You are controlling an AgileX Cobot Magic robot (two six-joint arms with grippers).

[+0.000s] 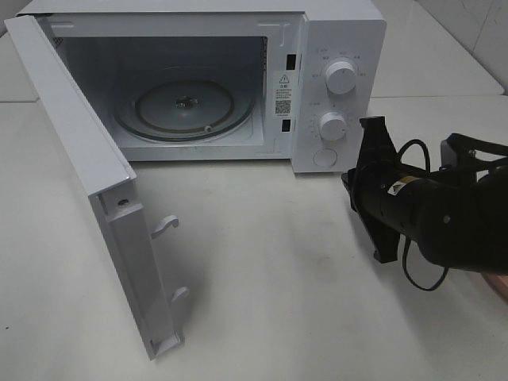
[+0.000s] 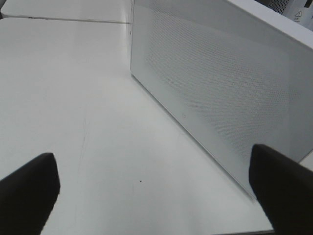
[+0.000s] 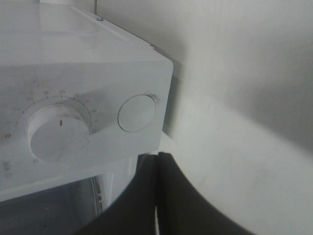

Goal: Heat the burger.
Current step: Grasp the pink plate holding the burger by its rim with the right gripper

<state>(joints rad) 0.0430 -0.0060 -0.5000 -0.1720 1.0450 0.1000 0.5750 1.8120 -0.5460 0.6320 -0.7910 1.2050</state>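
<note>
The burger is not in any view. The white microwave (image 1: 341, 48) stands at the back with its door (image 1: 95, 175) swung wide open to the left. Its glass turntable (image 1: 184, 109) is bare. My right gripper (image 1: 348, 184) is shut and empty, with its tips just off the front panel's lower right corner, near the round button (image 1: 325, 157). The right wrist view shows its closed fingers (image 3: 142, 196) below that button (image 3: 137, 112) and a dial (image 3: 58, 132). My left gripper (image 2: 152, 164) is open and empty, low over the table beside a dotted white microwave panel (image 2: 220, 88).
The upper dial (image 1: 341, 77) and lower dial (image 1: 332, 125) are on the panel. The open door juts out over the front left of the white table (image 1: 262, 278). A pinkish sliver (image 1: 500, 287) shows under the right arm at the frame's edge.
</note>
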